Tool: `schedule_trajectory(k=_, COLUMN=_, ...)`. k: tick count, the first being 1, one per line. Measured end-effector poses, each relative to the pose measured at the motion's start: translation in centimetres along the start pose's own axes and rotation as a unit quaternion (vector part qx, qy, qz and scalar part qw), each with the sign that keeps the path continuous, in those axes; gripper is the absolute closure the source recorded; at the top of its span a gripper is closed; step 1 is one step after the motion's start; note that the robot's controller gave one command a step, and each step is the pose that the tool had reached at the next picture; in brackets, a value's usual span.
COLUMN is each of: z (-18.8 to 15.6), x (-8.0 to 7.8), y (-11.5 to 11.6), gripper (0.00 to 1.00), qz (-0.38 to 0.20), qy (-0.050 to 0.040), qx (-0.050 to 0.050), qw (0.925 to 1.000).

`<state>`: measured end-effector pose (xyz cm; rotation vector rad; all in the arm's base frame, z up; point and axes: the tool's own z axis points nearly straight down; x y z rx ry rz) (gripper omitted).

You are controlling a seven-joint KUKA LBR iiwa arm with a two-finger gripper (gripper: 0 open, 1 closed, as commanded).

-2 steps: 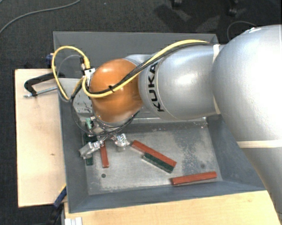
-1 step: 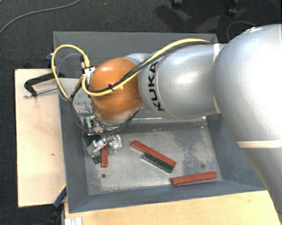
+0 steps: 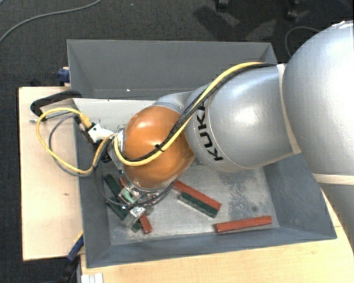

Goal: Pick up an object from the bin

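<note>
We see a grey metal bin [image 3: 173, 62] from above, with a silver arm [image 3: 252, 123] reaching in from the right and ending in an orange cover [image 3: 154, 148]. Below the cover, the gripper [image 3: 133, 211] sits low near the bin's lower left corner; we cannot tell whether it is spread or closed. It is touching or just above a small red block [image 3: 145, 225] and dark green strips [image 3: 114, 187]. A red and green block [image 3: 197, 199] and a flat red bar [image 3: 243, 225] lie nearer the bin's lower edge, apart from the gripper.
</note>
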<state>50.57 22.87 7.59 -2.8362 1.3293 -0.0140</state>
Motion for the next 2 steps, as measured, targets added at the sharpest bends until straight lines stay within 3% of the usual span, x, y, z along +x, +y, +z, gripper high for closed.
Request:
schedule_trajectory(k=1, z=-12.3, x=1.6, y=0.3, gripper=1.00, qz=0.001, qy=-0.0014, qx=0.000, qw=1.0000)
schedule_trajectory(k=2, z=-21.6, x=1.3, y=0.0, gripper=1.00, qz=0.000, qy=-0.0015, qx=0.001, qw=1.0000)
